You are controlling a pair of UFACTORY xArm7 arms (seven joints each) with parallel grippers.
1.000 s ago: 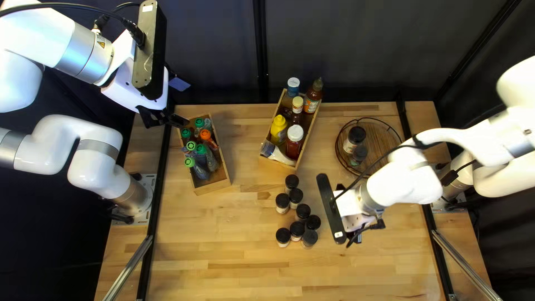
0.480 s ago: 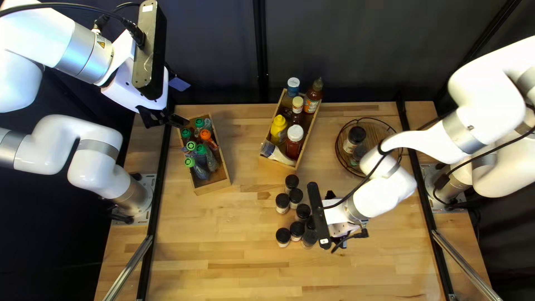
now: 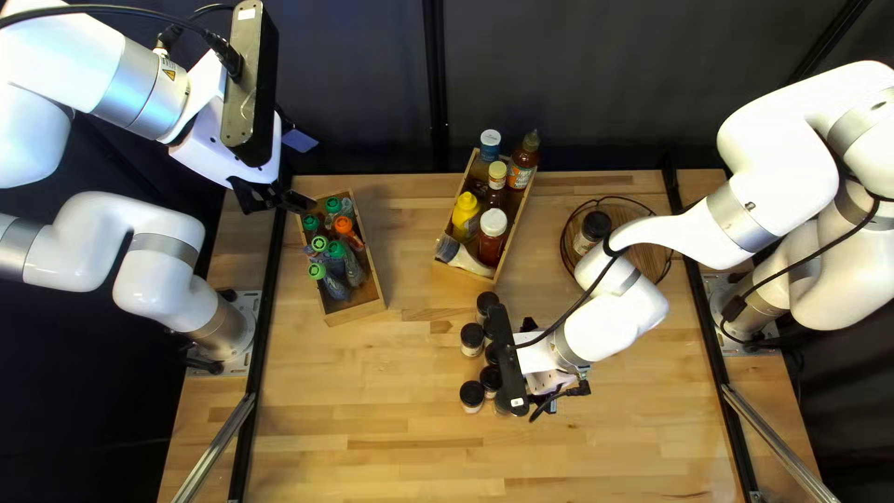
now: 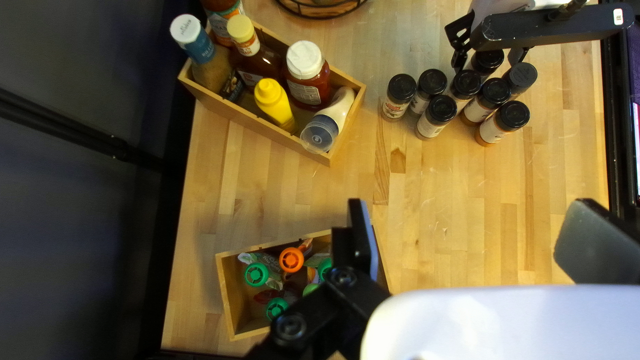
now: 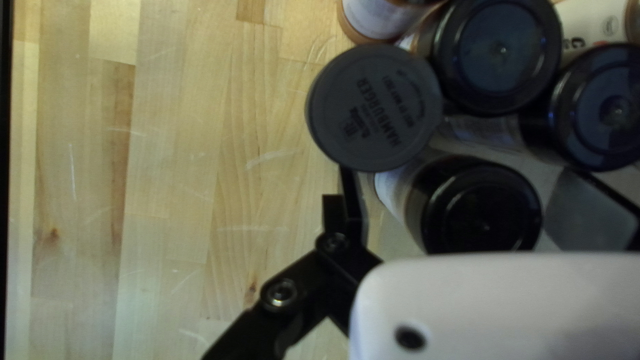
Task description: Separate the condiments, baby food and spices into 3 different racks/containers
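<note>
Top left view: vs. 0.5 s ago, R gripper [image 3: 549, 384] has slid L over the spice jars [image 3: 472, 337], approx. mid-worktop [image 3: 372, 410]; its arm now hides one of 2 jars in the round rack [image 3: 651, 263]. L gripper [image 3: 276, 197] unmoved, nr. the far L corner, by the L wooden box [image 3: 357, 315] w/ green- & orange-capped bottles [image 3: 344, 225]. Condiments [image 3: 493, 223] are in the 2nd box [image 3: 499, 270], at the far edge; worktop shows btwn the boxes.

L wrist view: fingers wide apart, nothing held, one over the bottle box. 8 spice jars stand grouped past the condiment box; wood shows btwn them & the bottle box.

R wrist view: fingers wide, one black-capped jar [image 5: 477, 207] btwn them, no grip visible. Grey-lidded jar [image 5: 375, 108] just ahead of one finger; more jars ahead; bare wood beside that finger, on the side away from the jars.
</note>
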